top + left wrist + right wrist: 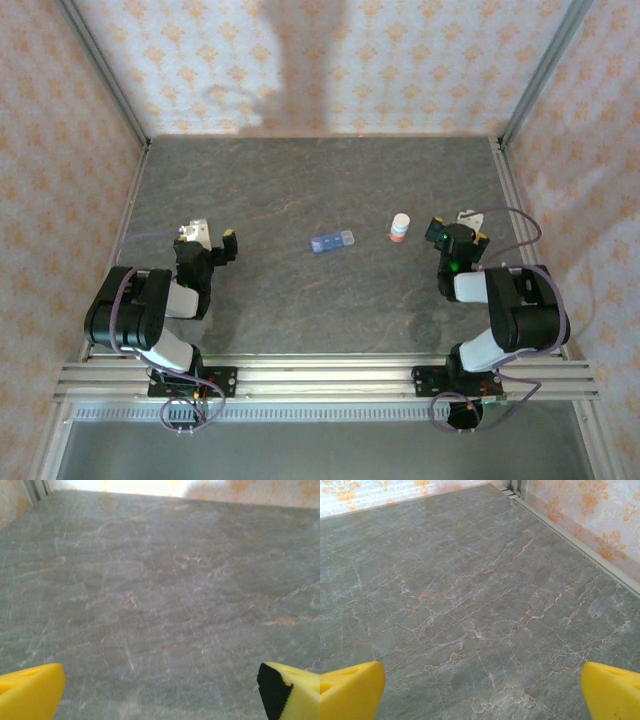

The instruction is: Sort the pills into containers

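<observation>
Left gripper (212, 236) and right gripper (455, 225) both wide, empty. Translucent blue plastic pill-organizer strip (332, 242) lies mid-table between them, long axis left-right, neither clearly nearer.

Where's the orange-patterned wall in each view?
Top external: orange-patterned wall runs across the top and down both sides, beyond the table.
Left wrist: the wall is a thin strip along the top edge.
Right wrist: the wall is in the top-left strip and upper-right corner.
Shared landmark: grey marbled tabletop, meeting the wall at its far edge.
</observation>
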